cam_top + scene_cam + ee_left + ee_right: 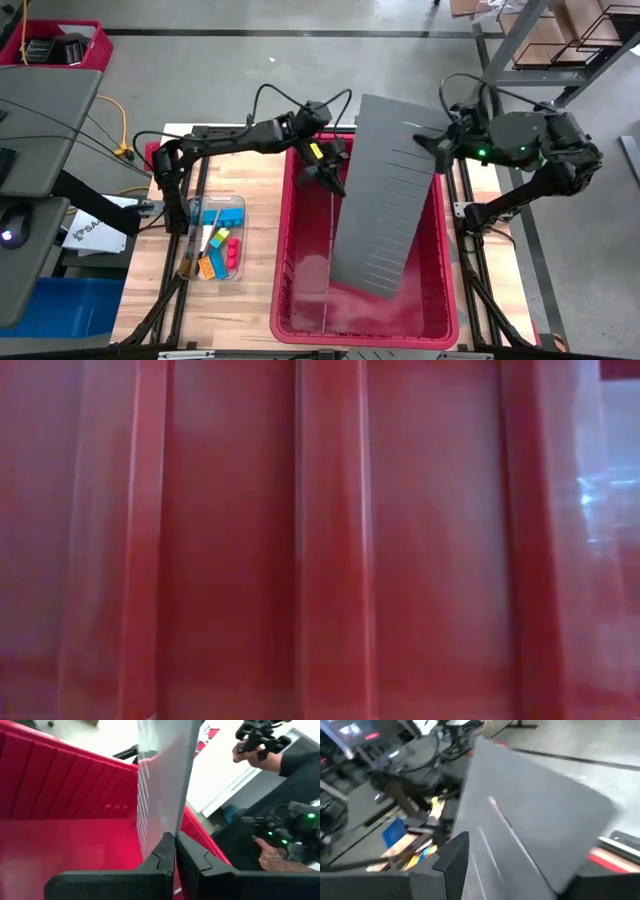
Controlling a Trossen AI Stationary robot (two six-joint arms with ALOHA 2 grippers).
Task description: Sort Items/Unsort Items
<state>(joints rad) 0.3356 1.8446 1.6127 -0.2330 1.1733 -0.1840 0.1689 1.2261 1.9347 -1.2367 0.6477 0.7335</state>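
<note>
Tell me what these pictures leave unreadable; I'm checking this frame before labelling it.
- Low view: the red bin wall fills it; table, items and arms are hidden.
- High view: the grey slotted panel covers much of the bin floor beneath it.
- High view: the items in the clear tray are too small to count.
- Right wrist view: motion blur; the right gripper contact with the panel is unclear.

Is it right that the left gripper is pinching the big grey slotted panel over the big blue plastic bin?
Not quite: the bin is red, not blue. In the high view the left gripper does pinch the edge of the big grey slotted panel, which leans over the big red plastic bin. The left wrist view shows the fingers shut on that edge.
</note>
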